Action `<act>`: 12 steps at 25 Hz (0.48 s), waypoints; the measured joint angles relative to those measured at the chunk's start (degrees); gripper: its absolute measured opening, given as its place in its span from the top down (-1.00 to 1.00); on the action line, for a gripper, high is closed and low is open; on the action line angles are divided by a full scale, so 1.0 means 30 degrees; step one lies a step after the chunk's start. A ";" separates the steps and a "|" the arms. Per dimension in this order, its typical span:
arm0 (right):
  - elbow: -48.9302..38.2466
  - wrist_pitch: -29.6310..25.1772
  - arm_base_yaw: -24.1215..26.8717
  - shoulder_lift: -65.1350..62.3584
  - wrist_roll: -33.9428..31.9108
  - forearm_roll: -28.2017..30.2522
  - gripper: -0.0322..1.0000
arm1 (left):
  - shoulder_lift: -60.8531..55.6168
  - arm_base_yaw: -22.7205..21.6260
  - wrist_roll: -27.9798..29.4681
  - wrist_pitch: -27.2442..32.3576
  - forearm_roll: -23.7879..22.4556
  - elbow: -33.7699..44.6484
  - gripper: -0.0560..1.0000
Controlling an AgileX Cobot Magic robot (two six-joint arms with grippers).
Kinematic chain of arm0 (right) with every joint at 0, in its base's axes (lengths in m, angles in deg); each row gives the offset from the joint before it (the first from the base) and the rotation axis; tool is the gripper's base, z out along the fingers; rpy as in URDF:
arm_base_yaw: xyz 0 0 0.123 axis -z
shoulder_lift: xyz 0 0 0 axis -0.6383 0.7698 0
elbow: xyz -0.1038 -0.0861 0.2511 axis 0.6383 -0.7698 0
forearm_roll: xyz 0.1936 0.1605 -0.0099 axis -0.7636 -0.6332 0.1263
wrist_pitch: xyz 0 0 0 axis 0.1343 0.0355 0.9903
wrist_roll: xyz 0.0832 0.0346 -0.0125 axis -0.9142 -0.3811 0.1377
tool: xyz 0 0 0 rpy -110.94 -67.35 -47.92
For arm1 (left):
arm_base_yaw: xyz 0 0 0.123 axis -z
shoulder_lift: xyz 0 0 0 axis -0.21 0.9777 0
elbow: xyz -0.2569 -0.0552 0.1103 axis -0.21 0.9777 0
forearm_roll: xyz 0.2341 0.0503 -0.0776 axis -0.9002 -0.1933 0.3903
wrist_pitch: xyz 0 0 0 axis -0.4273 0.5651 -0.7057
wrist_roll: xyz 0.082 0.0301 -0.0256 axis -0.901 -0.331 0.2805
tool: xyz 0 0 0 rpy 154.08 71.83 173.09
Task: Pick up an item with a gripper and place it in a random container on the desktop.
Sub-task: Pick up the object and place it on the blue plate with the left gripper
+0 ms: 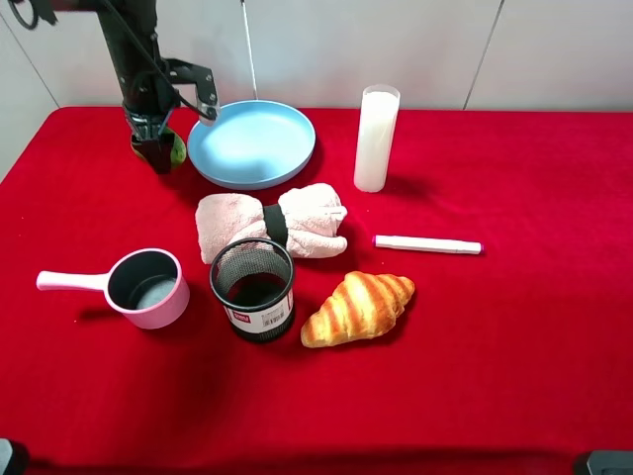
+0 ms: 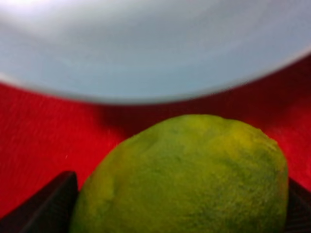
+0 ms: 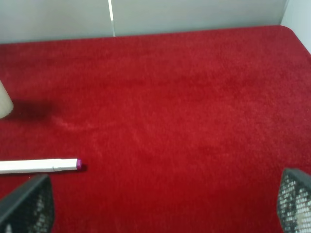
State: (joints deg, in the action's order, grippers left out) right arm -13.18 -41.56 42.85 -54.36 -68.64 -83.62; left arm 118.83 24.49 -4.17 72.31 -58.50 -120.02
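The green lime is clamped between the fingers of my left gripper at the far left of the red desktop. It sits just left of the light blue plate, outside the rim. In the left wrist view the lime fills the space between the dark fingers, with the plate close ahead. I cannot tell whether the lime touches the cloth. My right gripper is open and empty above bare cloth; it is out of the high view.
A white cylinder stands right of the plate. A rolled pink towel, a black mesh cup, a pink handled pot, a croissant and a white marker lie mid-table.
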 joint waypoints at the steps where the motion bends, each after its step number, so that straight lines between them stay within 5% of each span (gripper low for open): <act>1: 0.0000 0.0000 0.0000 0.0000 0.0000 0.0000 -0.40 | -0.0135 0.0000 0.0000 0.0121 0.0000 0.0000 -0.47; 12: 0.0000 0.0000 0.0000 0.0000 0.0000 0.0000 -0.40 | -0.1664 0.0000 0.0435 0.1533 0.0207 -0.0123 -0.47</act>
State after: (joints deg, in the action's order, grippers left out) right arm -13.18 -41.56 42.85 -54.36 -68.64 -83.62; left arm 113.84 24.49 -2.87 76.91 -57.88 -120.39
